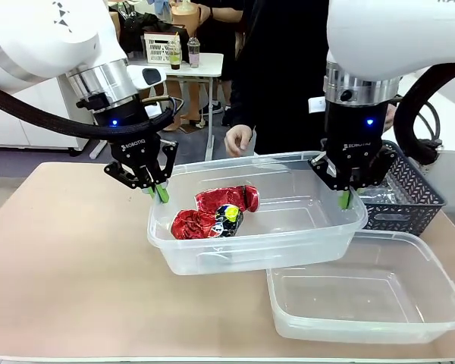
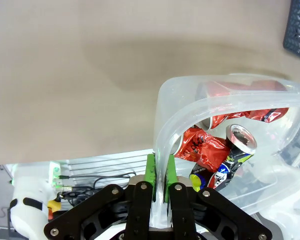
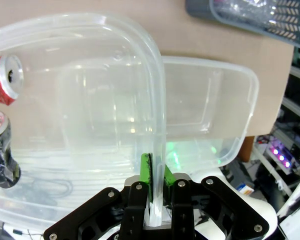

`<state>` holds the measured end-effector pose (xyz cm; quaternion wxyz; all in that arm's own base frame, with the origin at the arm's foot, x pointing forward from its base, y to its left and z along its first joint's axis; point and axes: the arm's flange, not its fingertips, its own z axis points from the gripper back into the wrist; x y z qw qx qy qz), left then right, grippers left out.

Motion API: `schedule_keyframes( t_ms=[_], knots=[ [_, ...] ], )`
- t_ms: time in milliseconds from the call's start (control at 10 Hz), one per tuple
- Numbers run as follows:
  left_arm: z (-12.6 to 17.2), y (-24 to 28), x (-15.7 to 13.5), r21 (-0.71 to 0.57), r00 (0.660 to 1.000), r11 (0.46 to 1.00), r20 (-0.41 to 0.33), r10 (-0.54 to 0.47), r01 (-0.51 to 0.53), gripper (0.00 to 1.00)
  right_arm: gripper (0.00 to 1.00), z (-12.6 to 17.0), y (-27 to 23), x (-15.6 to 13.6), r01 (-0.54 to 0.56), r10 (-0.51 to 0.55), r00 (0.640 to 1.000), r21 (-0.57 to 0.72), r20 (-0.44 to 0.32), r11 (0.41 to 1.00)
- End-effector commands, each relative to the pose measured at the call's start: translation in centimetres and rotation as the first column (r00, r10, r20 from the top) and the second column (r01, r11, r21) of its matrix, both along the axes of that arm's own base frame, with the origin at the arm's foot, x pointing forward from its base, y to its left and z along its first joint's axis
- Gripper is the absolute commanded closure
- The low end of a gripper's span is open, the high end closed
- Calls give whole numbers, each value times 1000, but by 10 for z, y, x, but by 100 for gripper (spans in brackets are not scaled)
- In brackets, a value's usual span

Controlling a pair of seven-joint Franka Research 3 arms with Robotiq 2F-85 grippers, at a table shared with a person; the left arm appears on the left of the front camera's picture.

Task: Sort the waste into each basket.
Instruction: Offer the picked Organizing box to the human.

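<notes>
both grippers point down from arms bent over the table in the front view: the left gripper and right gripper each pinch an end rim of 1 clear tub, held tilted above a second clear tub on the table. crushed red cans lie inside.

left wrist view: green pads clamp the rim.

right wrist view: pads clamp the opposite rim.

1. Both robot arms are white with a shiny silver ring near the wrist.
2. The left tool is black with green pads and small silver screws.
3. The right tool looks the same, with a blue light above it.
4. Thick black cables hang beside each arm.
</notes>
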<state>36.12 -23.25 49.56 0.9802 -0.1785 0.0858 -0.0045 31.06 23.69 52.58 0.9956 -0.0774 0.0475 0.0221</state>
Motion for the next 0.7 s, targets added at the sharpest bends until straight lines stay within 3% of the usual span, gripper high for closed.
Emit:
schedule_keyframes(
  t_ms=[0, 600],
  knots=[
    [4, 3, -2, -16, 1000, 1000, 11, -2, 2, 91, 95, 1, 1, 1, -13, 13, 1000, -10, -7, 1000],
    [0, 0, 0, 0, 1000, 1000, 0, 0, 0, 91, 95, 0, 0, 0, 0, 0, 1000, 0, 0, 1000]
  ],
)
